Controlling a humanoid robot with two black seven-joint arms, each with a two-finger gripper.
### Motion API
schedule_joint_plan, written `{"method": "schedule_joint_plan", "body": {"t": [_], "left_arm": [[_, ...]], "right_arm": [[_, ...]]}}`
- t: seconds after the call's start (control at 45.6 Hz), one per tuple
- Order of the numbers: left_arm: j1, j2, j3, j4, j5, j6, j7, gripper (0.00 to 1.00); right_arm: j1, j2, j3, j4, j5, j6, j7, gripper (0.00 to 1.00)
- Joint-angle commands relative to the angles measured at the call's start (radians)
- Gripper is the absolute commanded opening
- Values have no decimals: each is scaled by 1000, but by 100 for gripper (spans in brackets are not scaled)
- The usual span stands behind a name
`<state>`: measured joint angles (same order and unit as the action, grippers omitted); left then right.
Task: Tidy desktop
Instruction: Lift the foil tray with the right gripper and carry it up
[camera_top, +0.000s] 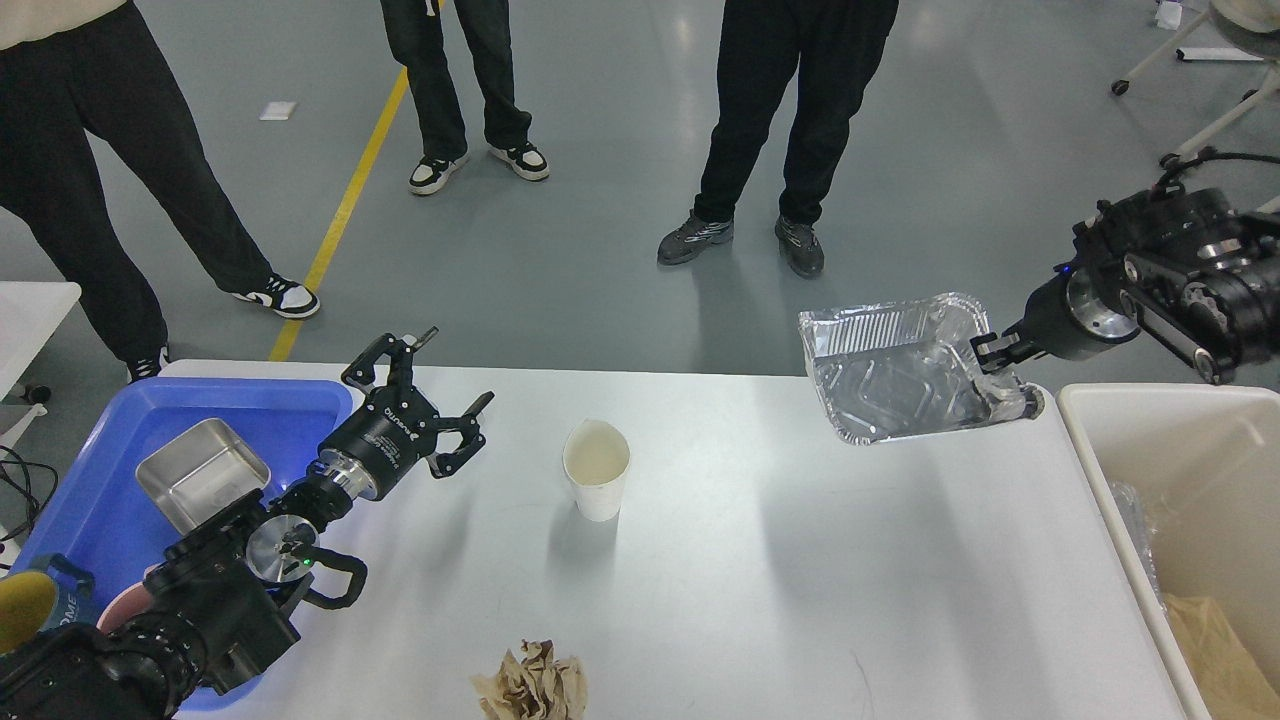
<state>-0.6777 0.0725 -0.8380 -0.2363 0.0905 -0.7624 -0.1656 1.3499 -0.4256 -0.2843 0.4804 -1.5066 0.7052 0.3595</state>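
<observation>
The desktop (760, 590) is a large white table top filling the lower view. My right gripper (990, 350) is shut on the right rim of a crumpled foil tray (900, 370) and holds it tilted in the air above the table's far right corner. My left gripper (420, 385) is open and empty, hovering over the table's far left beside the blue tray (290, 420). A white paper cup (597, 468) stands upright mid-table. A crumpled brown paper ball (532, 684) lies at the front edge.
The blue tray holds a steel container (203, 472) and mugs (30, 610). A beige bin (1190, 500) with brown paper inside stands right of the table. Three people stand on the floor beyond the far edge.
</observation>
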Motion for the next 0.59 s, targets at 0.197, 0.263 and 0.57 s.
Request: {"method": "schedule_joint_plan", "body": {"t": [0.197, 0.263, 0.57], "left_arm": [[-10, 1, 0, -3, 0, -1, 0, 96], [-10, 3, -1, -1, 0, -8, 0, 96], [-11, 46, -1, -1, 0, -49, 3, 96]], "right_arm": [[136, 123, 1, -2, -95, 203, -183, 0], [155, 148, 5, -6, -86, 244, -217, 0], [235, 283, 14, -141, 87, 255, -286, 0]]}}
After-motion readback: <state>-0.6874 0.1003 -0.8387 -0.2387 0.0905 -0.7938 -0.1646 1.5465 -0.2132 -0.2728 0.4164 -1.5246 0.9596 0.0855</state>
